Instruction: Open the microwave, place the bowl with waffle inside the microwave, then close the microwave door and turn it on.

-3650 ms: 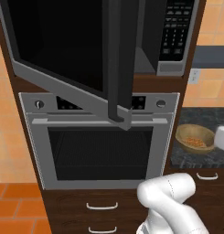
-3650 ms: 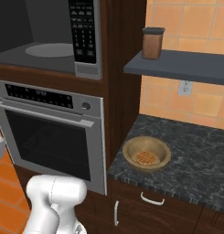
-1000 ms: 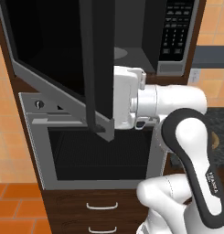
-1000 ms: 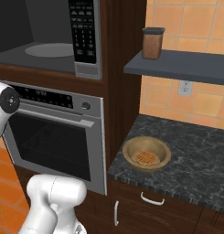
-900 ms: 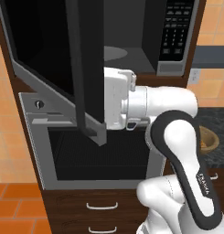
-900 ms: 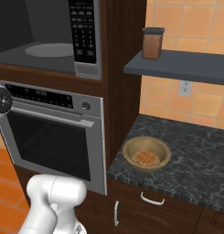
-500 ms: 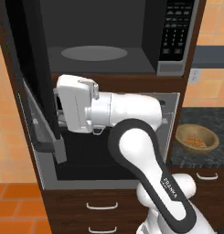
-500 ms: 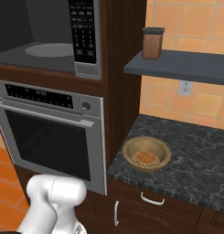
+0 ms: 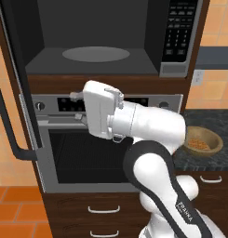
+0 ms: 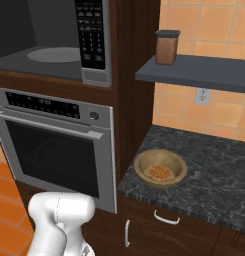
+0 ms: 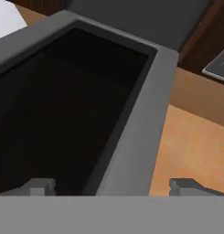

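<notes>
Microwave door (image 9: 15, 93) swung wide at frame left, cavity exposed. Gripper (image 11: 112, 185) spread, empty, faces door. Bowl with waffle (image 10: 160, 169) on counter (image 10: 214, 170), lower right, opposite side from jaws.

The microwave (image 9: 99, 37) showed a matt dark-grey cavity, smooth plastic-looking walls, and a flat pale-grey turntable (image 9: 96, 54) with no shine. Its keypad (image 9: 180, 29) was glossy black with small white buttons. The microwave door (image 11: 63, 109) looked like black glass in a smooth matt grey frame, with a dark satin bar handle (image 9: 8, 123). The oven (image 10: 59, 145) below was brushed steel, dark glass in its window. The cabinets (image 10: 136, 75) were dark wood with visible grain. The bowl (image 10: 160, 168) was tan wood, smooth, holding a rough orange-brown waffle (image 10: 160, 173). The counter (image 10: 214, 175) was speckled polished stone. The wall tiles (image 10: 221, 112) were matt orange. The robot arm (image 9: 148, 135) was glossy white plastic.
</notes>
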Available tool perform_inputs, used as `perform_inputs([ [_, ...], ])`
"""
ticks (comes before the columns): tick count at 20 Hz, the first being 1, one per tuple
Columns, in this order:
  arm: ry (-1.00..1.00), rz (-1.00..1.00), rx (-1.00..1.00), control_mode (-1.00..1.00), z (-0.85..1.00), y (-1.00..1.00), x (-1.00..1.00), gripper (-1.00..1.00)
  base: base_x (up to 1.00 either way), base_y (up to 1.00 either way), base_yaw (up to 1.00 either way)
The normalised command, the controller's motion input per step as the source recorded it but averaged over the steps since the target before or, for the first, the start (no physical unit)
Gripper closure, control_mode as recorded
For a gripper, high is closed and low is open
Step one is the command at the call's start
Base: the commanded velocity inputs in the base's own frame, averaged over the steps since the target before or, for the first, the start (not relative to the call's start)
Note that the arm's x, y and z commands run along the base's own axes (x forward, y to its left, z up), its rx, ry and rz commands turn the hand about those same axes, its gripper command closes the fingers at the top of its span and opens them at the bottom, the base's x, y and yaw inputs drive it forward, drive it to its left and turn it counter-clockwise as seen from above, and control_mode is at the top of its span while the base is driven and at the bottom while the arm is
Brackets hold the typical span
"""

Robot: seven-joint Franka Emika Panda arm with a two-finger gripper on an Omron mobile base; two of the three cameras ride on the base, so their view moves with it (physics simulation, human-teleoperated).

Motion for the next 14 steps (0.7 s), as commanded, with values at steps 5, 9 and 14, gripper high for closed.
perform_inputs([
  [5, 0.23, -0.43, -0.14, -1.0, 0.04, -1.0, -0.06, -1.0, 0.0, 0.0, 0.0],
  [9, 0.45, -0.44, -0.44, -1.0, 0.12, -0.9, 0.0, -1.0, 0.0, 0.0, 0.0],
  [14, 0.48, -0.36, -0.53, -1.0, 0.1, -0.9, -0.03, -1.0, 0.0, 0.0, 0.0],
])
